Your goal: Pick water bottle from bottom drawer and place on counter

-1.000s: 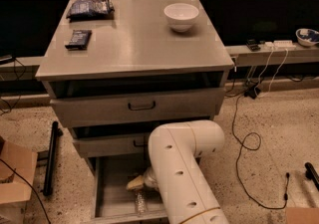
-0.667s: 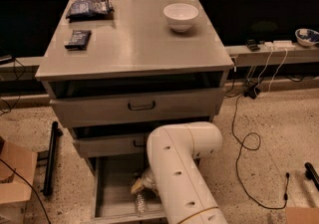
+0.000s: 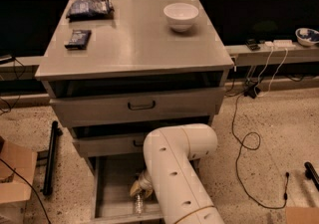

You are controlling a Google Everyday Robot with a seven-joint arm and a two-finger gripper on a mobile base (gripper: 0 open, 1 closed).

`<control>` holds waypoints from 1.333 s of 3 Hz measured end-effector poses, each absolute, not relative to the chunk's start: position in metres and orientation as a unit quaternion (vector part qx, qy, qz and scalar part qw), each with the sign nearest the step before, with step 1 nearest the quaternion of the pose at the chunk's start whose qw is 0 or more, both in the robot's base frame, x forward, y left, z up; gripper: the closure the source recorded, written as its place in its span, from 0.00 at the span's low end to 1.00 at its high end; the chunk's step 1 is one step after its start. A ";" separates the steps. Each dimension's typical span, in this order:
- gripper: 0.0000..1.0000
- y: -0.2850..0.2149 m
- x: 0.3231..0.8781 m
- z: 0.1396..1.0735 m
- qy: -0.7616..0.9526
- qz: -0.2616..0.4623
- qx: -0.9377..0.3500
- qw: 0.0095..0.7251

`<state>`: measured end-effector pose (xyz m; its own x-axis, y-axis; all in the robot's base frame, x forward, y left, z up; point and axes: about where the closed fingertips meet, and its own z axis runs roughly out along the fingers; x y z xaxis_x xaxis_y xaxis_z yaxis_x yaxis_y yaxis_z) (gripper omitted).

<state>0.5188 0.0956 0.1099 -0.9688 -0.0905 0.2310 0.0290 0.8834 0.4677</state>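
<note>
The bottom drawer point(image 3: 110, 188) is pulled open, showing its grey floor. The small clear water bottle point(image 3: 138, 204) lies in it near the front wall. My gripper point(image 3: 139, 187) reaches down into the drawer, with its fingers on either side of the bottle. I cannot tell if it touches the bottle. My white arm point(image 3: 174, 168) covers the right half of the drawer. The counter point(image 3: 134, 49) is the grey cabinet top above.
On the counter stand a white bowl point(image 3: 181, 16), a blue bag point(image 3: 90, 7) and a small dark packet point(image 3: 78, 39). Two upper drawers point(image 3: 139, 104) are partly open. A black bar point(image 3: 50, 158) and cardboard box point(image 3: 15, 173) lie left; cables point(image 3: 246, 141) right.
My gripper has moved a little lower in the bottom drawer, closer to the bottle. The bottle has not moved.
</note>
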 end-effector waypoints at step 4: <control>1.00 0.081 0.498 0.237 -0.914 -0.398 0.070 -0.026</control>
